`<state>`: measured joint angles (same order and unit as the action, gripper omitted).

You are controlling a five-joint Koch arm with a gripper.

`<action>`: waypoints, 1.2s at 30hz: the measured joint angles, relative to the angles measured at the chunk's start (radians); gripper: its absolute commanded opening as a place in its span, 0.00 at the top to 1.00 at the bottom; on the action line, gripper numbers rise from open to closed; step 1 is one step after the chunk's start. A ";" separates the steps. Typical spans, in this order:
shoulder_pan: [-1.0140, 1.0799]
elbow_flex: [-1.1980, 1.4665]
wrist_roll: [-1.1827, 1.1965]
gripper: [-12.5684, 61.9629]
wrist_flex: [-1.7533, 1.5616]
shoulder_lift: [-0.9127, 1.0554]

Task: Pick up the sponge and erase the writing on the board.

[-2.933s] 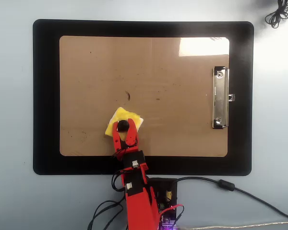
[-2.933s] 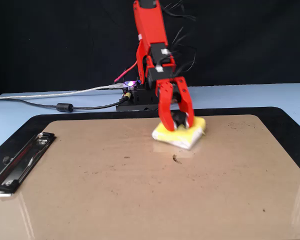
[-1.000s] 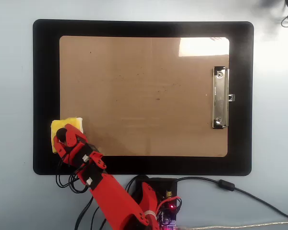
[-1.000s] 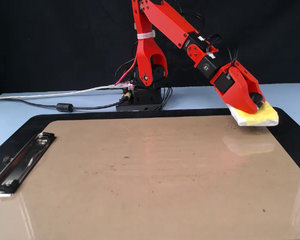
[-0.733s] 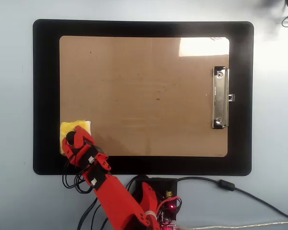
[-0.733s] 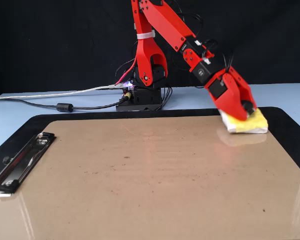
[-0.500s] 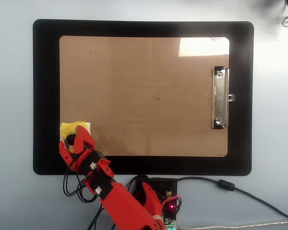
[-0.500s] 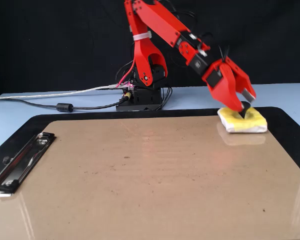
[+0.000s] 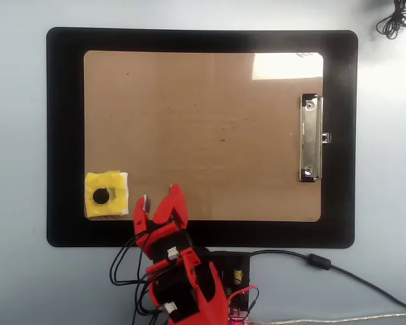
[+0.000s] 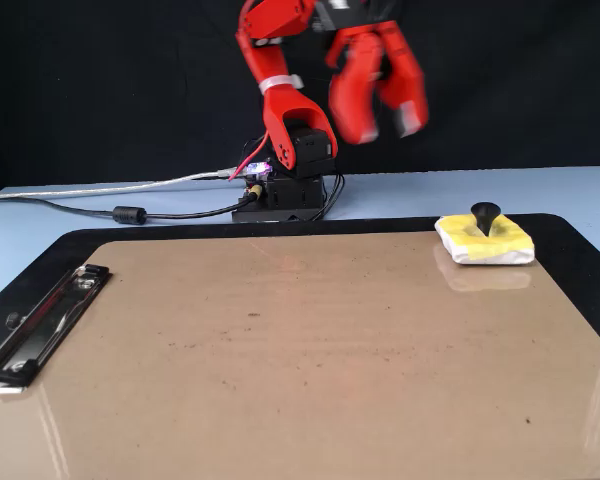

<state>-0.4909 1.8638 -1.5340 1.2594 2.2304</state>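
Observation:
The yellow sponge (image 9: 106,196) (image 10: 484,240) with its black knob lies flat on the tan board's (image 9: 203,122) (image 10: 280,370) corner, lower left in the overhead view, far right in the fixed view. My red gripper (image 9: 158,200) (image 10: 383,125) hangs open in the air, empty, well clear of the sponge and raised high above the board's near edge. No writing shows on the board; only faint specks remain.
A black mat (image 9: 61,135) (image 10: 580,260) surrounds the board. The silver clip (image 9: 310,138) (image 10: 40,320) sits on the board's opposite end. The arm's base (image 10: 285,195) and cables (image 10: 130,212) lie behind the mat. A coiled cord (image 9: 396,17) rests at the top right.
The gripper let go of the sponge at the board's corner, opened, and rose up and away toward the arm's base. The sponge stays where it was left.

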 measured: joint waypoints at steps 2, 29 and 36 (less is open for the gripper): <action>0.132 0.003 0.104 0.40 0.025 0.000; 0.715 0.581 0.304 0.37 0.284 0.074; 0.716 0.597 0.295 0.37 0.282 0.075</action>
<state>0.2255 2.4605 -1.2395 1.5417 2.3056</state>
